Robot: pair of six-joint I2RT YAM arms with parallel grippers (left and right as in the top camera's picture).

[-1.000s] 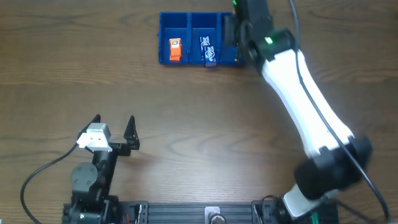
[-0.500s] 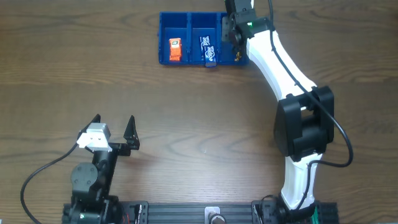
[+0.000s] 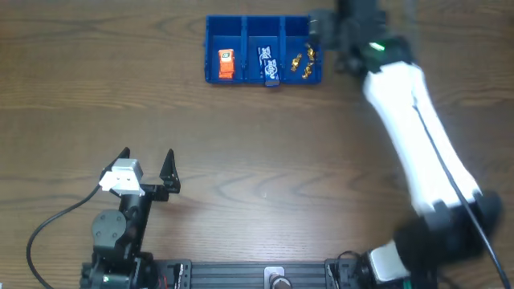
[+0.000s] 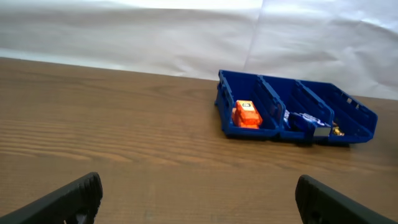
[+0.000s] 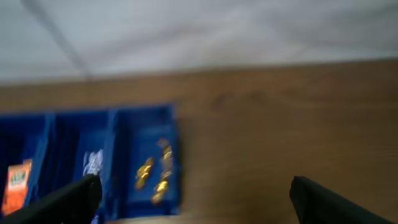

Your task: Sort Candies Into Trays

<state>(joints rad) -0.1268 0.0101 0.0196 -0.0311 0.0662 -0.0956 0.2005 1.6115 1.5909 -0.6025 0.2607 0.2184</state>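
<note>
At the table's [image 3: 257,144] far edge, your blue tray [image 3: 210,48] holds every candy in sight. An orange candy [image 3: 226,64] lies in its left compartment, a blue-wrapped candy [image 3: 267,58] in the middle and a cluster of gold candies [image 3: 303,64] in the right. By that showing, the sorting looks finished. Your right gripper [image 5: 196,194] hangs just beside the tray's right end, fingers spread and holding nothing. Your left gripper [image 3: 147,157] sits near its base, well apart from the tray, fingers parted and empty.

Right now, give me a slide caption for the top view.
Blue three-compartment tray holds orange candy, blue candy, gold candies; right gripper beside it, left gripper open.
</note>
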